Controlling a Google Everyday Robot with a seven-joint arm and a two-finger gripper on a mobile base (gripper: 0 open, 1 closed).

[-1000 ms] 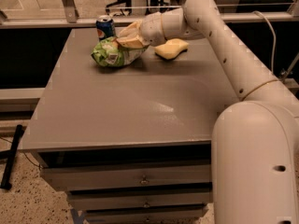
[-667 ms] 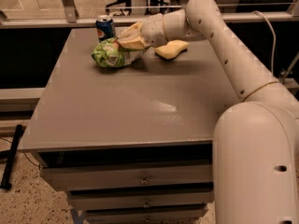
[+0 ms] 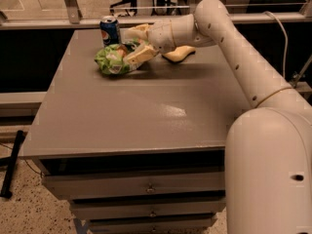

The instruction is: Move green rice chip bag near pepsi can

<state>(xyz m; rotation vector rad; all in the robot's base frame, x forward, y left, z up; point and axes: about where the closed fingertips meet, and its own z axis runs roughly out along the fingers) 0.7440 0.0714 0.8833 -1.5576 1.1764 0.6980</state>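
The green rice chip bag [image 3: 113, 60] lies crumpled on the grey table [image 3: 126, 116], at the back left. The pepsi can [image 3: 110, 30] stands upright just behind it, close to the table's far edge, with a small gap between them. My gripper [image 3: 135, 44] reaches in from the right and sits at the bag's right end. Its fingers are spread, one above the bag's top edge and one [image 3: 141, 55] lying against the bag's right side. The bag rests on the table.
A yellow sponge [image 3: 178, 53] lies on the table just right of the gripper, partly behind my arm. A rail [image 3: 97, 19] runs behind the table's far edge. Drawers [image 3: 146, 186] sit below the tabletop. My arm's base [image 3: 270, 174] fills the lower right.
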